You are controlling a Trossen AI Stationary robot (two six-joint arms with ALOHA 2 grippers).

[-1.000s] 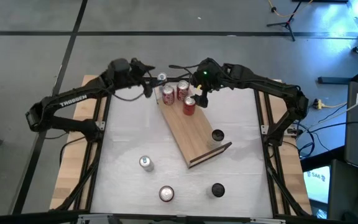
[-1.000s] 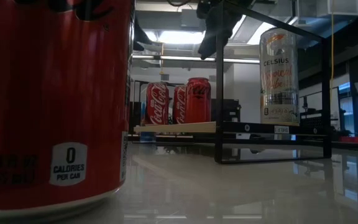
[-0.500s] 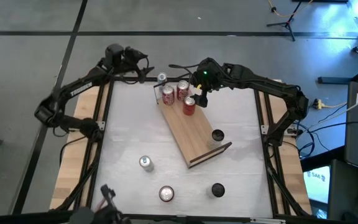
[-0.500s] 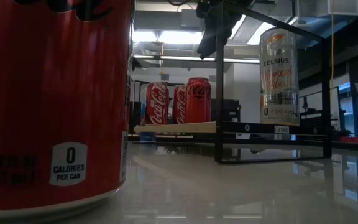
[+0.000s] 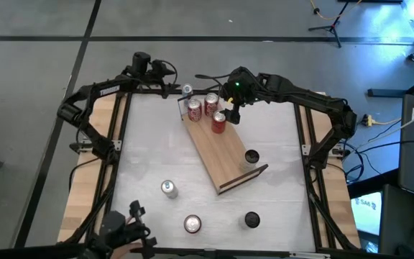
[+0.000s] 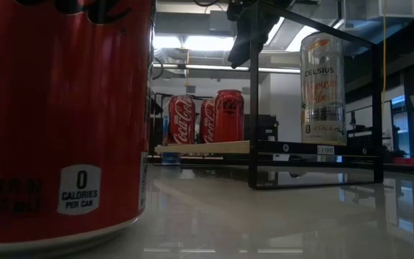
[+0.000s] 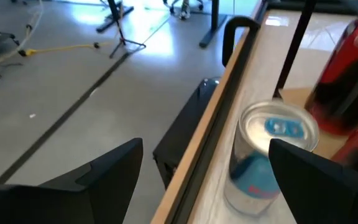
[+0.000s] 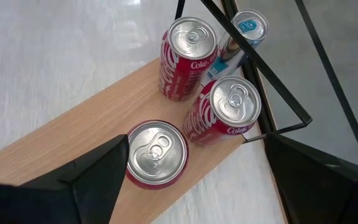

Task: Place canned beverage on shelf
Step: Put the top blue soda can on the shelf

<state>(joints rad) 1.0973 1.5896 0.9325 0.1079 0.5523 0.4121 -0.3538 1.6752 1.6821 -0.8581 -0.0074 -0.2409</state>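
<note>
Three red cans [image 5: 208,109] stood on the shelf [image 5: 221,150], four remained on the worktop [image 5: 149,155], both hands open and empty.

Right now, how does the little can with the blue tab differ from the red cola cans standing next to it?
The slim blue-tab can is silver and blue, while the three red cola cans are red. It is narrower than the cola cans. It stands on the white table just past the end of the shelf, whereas the cola cans stand on the wooden board. All are upright and closed, and no gripper touches them.
</note>
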